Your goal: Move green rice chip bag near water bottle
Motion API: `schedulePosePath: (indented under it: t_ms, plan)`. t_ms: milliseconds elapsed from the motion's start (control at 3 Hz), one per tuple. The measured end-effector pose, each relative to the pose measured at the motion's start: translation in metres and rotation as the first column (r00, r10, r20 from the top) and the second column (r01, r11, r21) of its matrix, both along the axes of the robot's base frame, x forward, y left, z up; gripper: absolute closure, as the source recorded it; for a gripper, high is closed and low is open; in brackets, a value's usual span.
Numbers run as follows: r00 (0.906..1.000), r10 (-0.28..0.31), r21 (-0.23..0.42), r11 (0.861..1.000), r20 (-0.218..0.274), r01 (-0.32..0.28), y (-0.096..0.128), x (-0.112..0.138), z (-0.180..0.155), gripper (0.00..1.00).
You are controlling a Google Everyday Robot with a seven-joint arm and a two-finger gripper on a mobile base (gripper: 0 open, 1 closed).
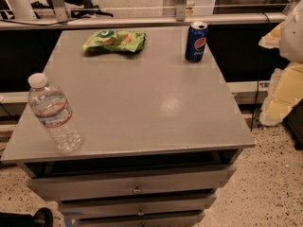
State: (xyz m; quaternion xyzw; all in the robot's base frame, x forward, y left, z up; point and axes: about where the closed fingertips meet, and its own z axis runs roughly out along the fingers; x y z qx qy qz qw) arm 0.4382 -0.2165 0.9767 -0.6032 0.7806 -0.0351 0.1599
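The green rice chip bag (114, 40) lies flat at the far left of the grey tabletop (156, 103). The water bottle (53, 113) stands near the front left corner, leaning slightly, with a white cap and a red-banded label. The bag and the bottle are far apart, about half the table's depth. My gripper (284, 86) shows as pale cream and white parts at the right edge of the view, off the table's right side and well away from both the bag and the bottle. It holds nothing that I can see.
A blue soda can (196, 42) stands upright at the far right of the tabletop. The table has drawers (137, 188) below its front edge. A rail (142, 21) runs behind the table. Speckled floor (270, 188) lies to the right.
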Motion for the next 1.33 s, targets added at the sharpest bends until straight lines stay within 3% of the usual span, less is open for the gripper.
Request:
schedulePosePath:
  t_ms: [333,667,1000,1333]
  plan:
    - [1.0,0.0,0.0,1.0,0.0,0.0,0.0,0.0,0.0,0.0]
    - [0.9965,0.038,0.045,0.998,0.074,-0.042,0.023,0.032,0.001,0.0]
    - [0.9778,0.093,0.118,0.986,0.188,-0.117,0.072,0.102,-0.002,0.0]
    - [0.9575,0.117,0.244,0.952,0.264,-0.183,0.135,0.175,0.0,0.0]
